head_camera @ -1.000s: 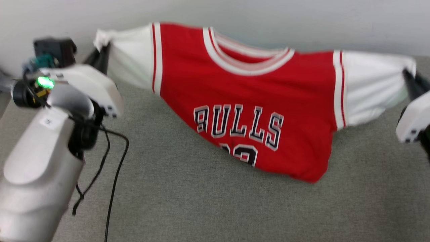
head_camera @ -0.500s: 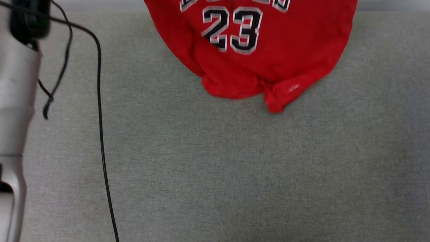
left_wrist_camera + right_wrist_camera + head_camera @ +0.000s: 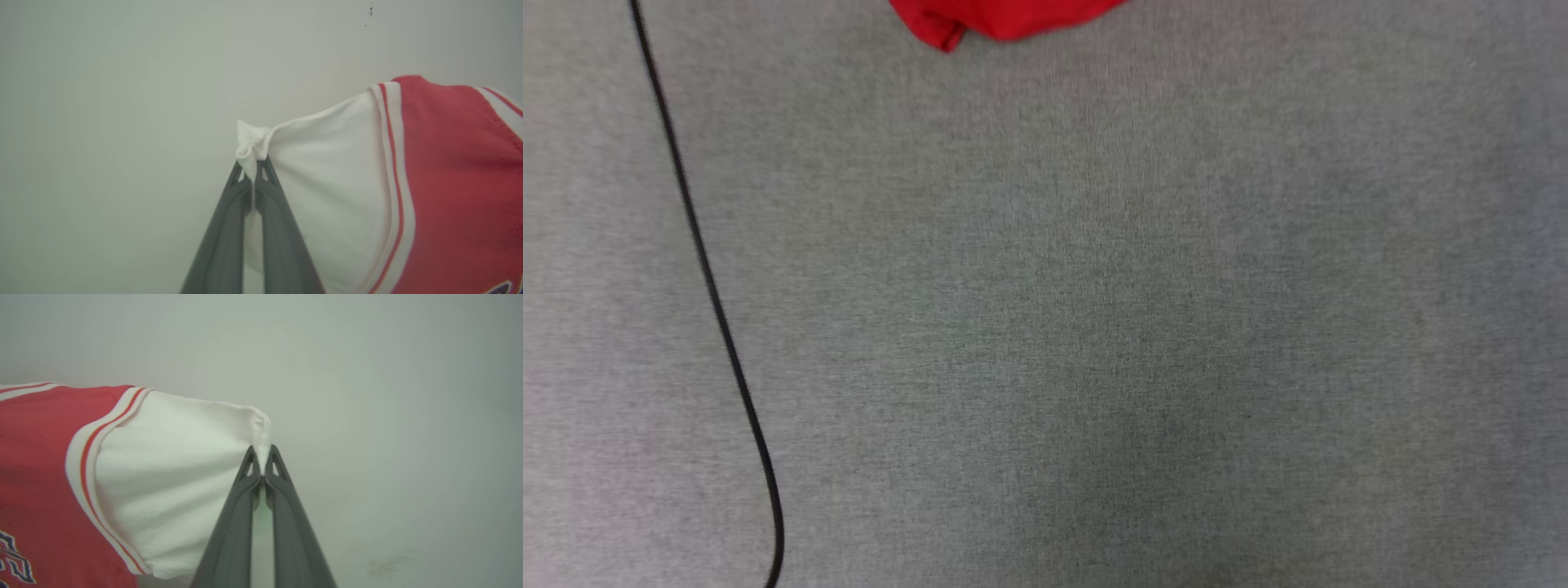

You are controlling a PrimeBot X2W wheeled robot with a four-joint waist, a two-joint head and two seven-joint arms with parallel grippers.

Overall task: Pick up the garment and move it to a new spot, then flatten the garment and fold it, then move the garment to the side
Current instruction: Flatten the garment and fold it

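Observation:
The garment is a red jersey with white sleeves, held up in the air and stretched between both arms. In the left wrist view my left gripper [image 3: 253,167] is shut on the tip of one white sleeve, with the garment [image 3: 445,175] spreading out to the right. My right gripper [image 3: 263,457] is shut on the tip of the other white sleeve, and the garment [image 3: 36,457] hangs to its left. In the head view the garment's red bottom hem [image 3: 996,20] shows at the top edge, above the grey table [image 3: 1094,327].
A thin black cable [image 3: 707,278] runs down the left side of the grey fabric-covered table. A plain pale wall [image 3: 122,102] stands behind the raised garment in both wrist views.
The head view has tilted down, so the garment has slid up out of the picture to just its hem. Both arms have left that view. Both grips on the sleeves hold.

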